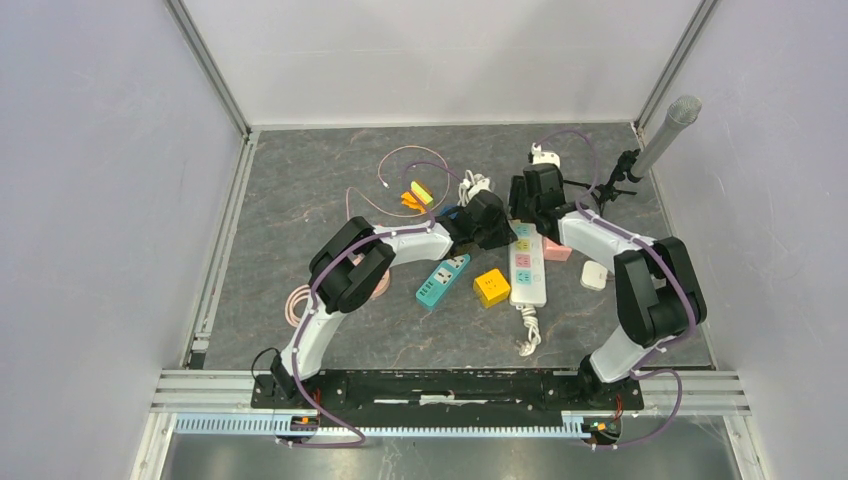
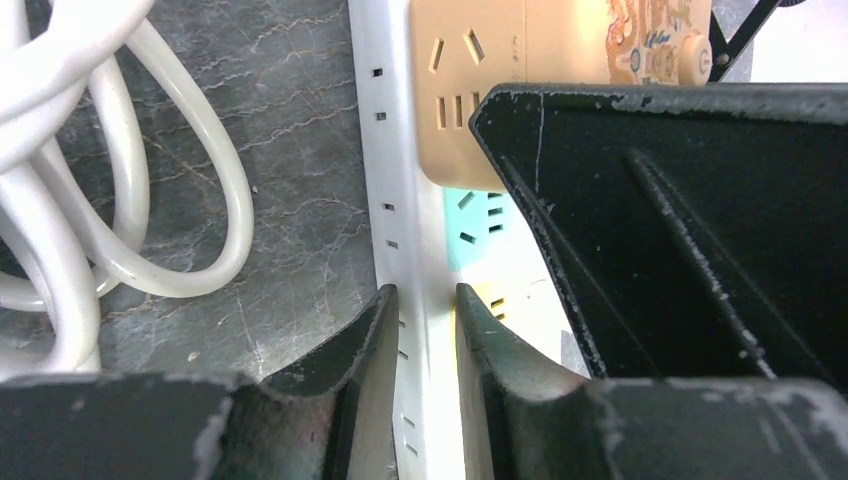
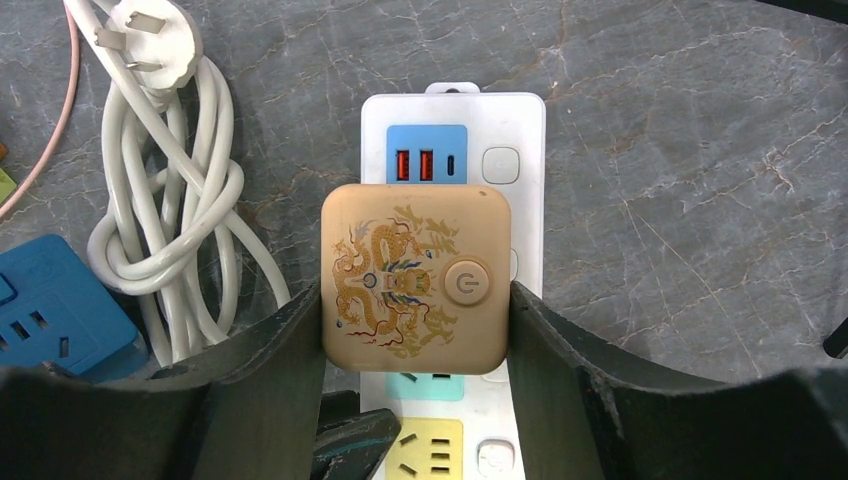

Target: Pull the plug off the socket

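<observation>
Top external view: a dark grey, marble-veined tabletop sits inside plain white walls, with a metal rail along its near edge. Near the middle lies the white power strip, running lengthwise away from the arms. The beige plug, a square block with a gold dragon and a round button, is seated in the strip near one end. The right hand grips the plug, one finger pressed against each side. The left hand is part open at the strip's long edge. A coiled white cable crowds in just beside the strip, with a blue socket block next to it. A teal strip, a yellow cube and a pink block lie near.
</observation>
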Available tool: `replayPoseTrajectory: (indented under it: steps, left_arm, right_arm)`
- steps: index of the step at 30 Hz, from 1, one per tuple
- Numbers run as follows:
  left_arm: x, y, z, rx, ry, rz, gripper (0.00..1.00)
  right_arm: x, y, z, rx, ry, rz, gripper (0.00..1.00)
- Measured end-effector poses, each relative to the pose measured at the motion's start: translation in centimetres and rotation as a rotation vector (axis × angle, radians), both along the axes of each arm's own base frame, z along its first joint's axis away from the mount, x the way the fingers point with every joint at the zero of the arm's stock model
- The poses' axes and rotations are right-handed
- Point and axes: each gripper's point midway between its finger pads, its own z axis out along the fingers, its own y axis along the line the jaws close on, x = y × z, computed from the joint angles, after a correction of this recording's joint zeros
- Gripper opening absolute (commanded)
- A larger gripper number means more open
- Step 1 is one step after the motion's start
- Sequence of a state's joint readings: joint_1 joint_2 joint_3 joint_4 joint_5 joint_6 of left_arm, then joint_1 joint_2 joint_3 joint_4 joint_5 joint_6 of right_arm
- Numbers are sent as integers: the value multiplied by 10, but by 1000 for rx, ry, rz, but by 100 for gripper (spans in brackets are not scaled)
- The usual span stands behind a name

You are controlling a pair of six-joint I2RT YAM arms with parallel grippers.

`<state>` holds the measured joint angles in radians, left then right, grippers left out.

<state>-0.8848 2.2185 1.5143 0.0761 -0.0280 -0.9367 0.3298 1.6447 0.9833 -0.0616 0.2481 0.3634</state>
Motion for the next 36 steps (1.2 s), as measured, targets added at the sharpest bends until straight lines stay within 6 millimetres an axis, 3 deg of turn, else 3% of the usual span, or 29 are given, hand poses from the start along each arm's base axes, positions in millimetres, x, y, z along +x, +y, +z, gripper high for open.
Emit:
replayPoseTrajectory:
  steps: [17, 31, 36]
  left_arm:
    - [-4, -1, -1, 13, 38, 35, 29]
    - [-5, -1, -2, -7, 79, 67, 33]
    - [-6, -2, -2, -17, 97, 73, 27]
  right_arm:
    - [-4, 1, -1, 13, -3, 43, 0]
    - [-7, 2, 0, -3, 13, 98, 0]
    - [-8, 3, 1, -29, 19, 118, 0]
